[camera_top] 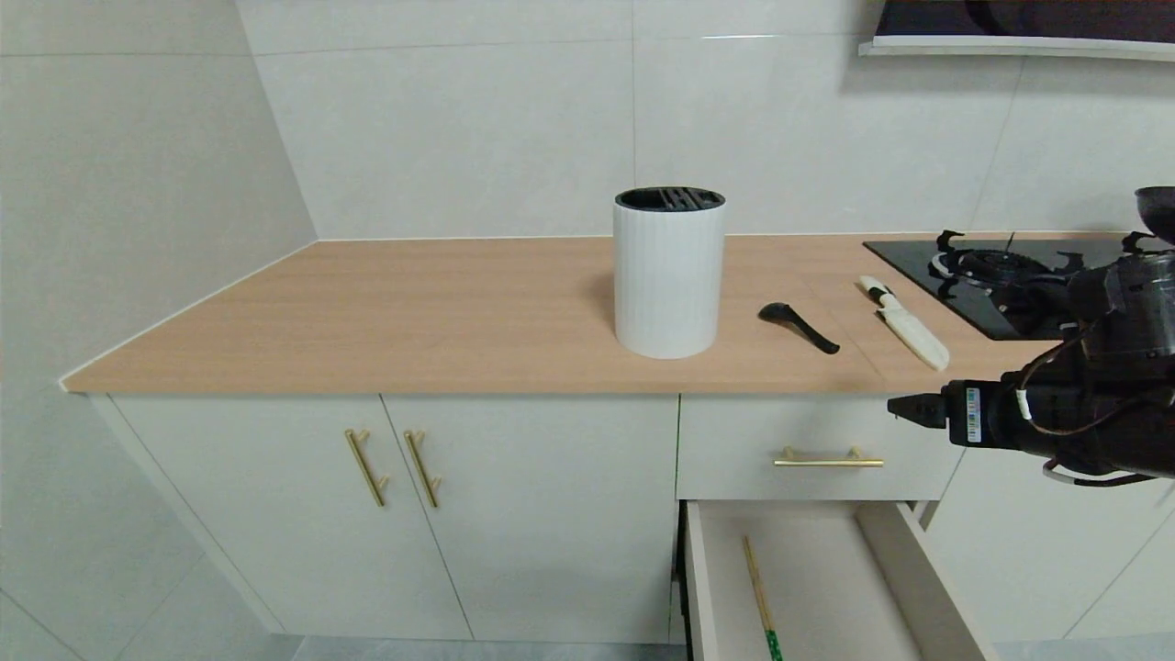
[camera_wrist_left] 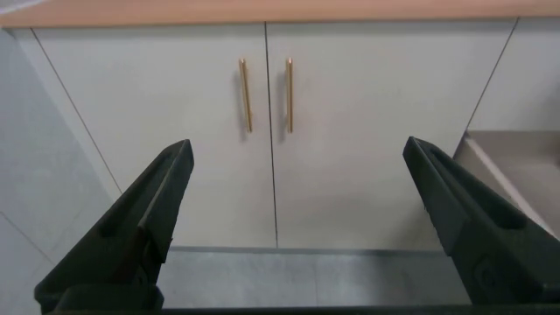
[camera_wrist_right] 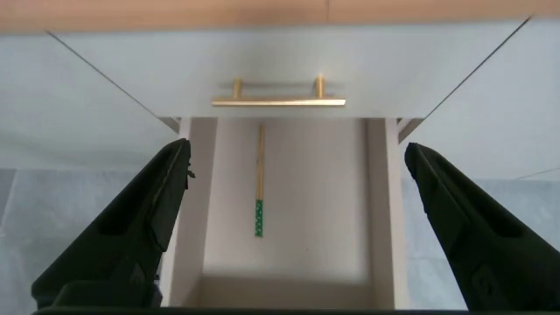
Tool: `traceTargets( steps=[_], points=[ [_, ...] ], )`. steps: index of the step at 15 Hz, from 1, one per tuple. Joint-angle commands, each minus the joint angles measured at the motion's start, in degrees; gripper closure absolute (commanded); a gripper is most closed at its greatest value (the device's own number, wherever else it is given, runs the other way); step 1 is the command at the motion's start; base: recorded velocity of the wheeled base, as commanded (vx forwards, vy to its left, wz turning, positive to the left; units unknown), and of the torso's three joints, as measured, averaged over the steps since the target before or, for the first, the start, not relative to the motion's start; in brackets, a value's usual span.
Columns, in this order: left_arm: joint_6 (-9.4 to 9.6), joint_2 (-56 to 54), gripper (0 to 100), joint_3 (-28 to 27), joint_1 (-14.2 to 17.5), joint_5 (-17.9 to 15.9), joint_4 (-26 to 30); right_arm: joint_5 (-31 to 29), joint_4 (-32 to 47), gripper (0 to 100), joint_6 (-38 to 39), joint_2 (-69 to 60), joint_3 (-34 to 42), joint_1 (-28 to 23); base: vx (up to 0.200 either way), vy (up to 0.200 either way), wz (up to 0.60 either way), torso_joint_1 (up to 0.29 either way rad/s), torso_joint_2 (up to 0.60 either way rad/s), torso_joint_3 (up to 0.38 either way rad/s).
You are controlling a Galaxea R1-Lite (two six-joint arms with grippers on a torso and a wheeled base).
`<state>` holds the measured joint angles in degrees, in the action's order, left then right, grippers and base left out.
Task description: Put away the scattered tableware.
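A black spoon (camera_top: 797,326) and a white knife (camera_top: 904,321) lie on the wooden countertop (camera_top: 413,312), right of a white cylindrical utensil holder (camera_top: 668,275) with a black slotted top. Below the counter a drawer (camera_top: 707,588) stands pulled out, with wooden chopsticks (camera_top: 760,597) that have green ends lying inside. My right gripper (camera_top: 909,408) hangs in front of the counter edge above that drawer. It is open and holds nothing (camera_wrist_right: 297,153), with the chopsticks (camera_wrist_right: 259,188) between its fingers farther off. My left gripper (camera_wrist_left: 297,153) is open and faces the cabinet doors (camera_wrist_left: 262,131).
A black gas hob (camera_top: 1001,271) sits at the counter's right end, behind the knife. The closed upper drawer has a gold handle (camera_top: 829,459), seen above the open drawer (camera_wrist_right: 278,101). Two gold door handles (camera_top: 395,468) are on the left cabinet. A tiled wall runs behind.
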<state>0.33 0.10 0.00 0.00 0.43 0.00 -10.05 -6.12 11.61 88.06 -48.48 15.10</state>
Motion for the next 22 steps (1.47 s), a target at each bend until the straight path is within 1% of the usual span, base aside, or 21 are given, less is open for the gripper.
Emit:
traceTargets(
  steps=[1, 5, 8, 9, 10, 12, 13, 14, 17, 18, 19, 22],
  points=[
    [0.02, 0.1, 0, 0.0, 0.0, 0.0, 0.0, 0.0, 0.0, 0, 0.0, 0.4, 0.1, 0.0, 0.000, 0.000, 0.00, 0.217, -0.50, -0.281],
    [0.02, 0.1, 0, 0.0, 0.0, 0.0, 0.0, 0.1, 0.0, 0, -0.5, 0.5, 0.1, 0.1, 0.000, 0.000, 0.00, 0.228, -0.50, -0.282],
    [0.02, 0.1, 0, 0.0, 0.0, 0.0, 0.0, 0.1, -0.5, 0, -0.8, 1.4, -1.2, -0.1, 0.000, 0.000, 0.00, 0.085, -0.19, -0.110],
    [0.02, 0.1, 0, 0.0, 0.0, 0.0, 0.0, -0.2, -0.5, 0, -1.8, 2.4, -2.5, -0.2, 0.000, 0.000, 0.00, 0.032, -0.06, -0.027],
    [0.02, 0.1, 0, 0.0, 0.0, 0.0, 0.0, -0.2, -0.5, 0, -4.7, 5.2, -6.6, -0.4, 0.000, 0.000, 0.00, 0.000, 0.00, 0.000],
    [0.02, 0.1, 0, 0.0, 0.0, 0.0, 0.0, 0.1, -0.5, 0, -4.9, 9.1, -13.2, -0.4, 0.000, 0.000, 0.00, 0.000, 0.00, 0.000],
    [0.02, 0.1, 0, 0.0, 0.0, 0.0, 0.0, 2.3, -0.5, 0, -6.0, 11.2, -16.7, -1.0, 0.000, 0.000, 0.00, 0.000, 0.00, 0.000],
    [0.02, 0.1, 0, 0.0, 0.0, 0.0, 0.0, 6.4, -0.5, 0, -7.4, 12.8, -19.7, -3.1, 0.000, 0.000, 0.00, 0.000, 0.00, 0.000],
    [0.02, 0.1, 0, 0.0, 0.0, 0.0, 0.0, 22.0, -0.8, 0, -13.1, 18.5, -27.8, -8.9, 0.000, 0.000, 0.00, 0.000, 0.00, 0.000],
    [0.02, 0.1, 0, 0.0, 0.0, 0.0, 0.0, 25.3, -1.7, 0, -15.6, 20.9, -29.6, -9.8, 0.000, 0.000, 0.00, 0.000, 0.00, 0.000],
    [0.02, 0.1, 0, 0.0, 0.0, 0.0, 0.0, 26.4, -4.1, 0, -16.6, 23.7, -30.2, -10.4, 0.000, 0.000, 0.00, 0.000, 0.00, 0.000],
    [0.02, 0.1, 0, 0.0, 0.0, 0.0, 0.0, 26.7, -10.8, 0, -17.5, 28.1, -28.8, -10.4, 0.000, 0.000, 0.00, 0.000, 0.00, 0.000]
  ],
)
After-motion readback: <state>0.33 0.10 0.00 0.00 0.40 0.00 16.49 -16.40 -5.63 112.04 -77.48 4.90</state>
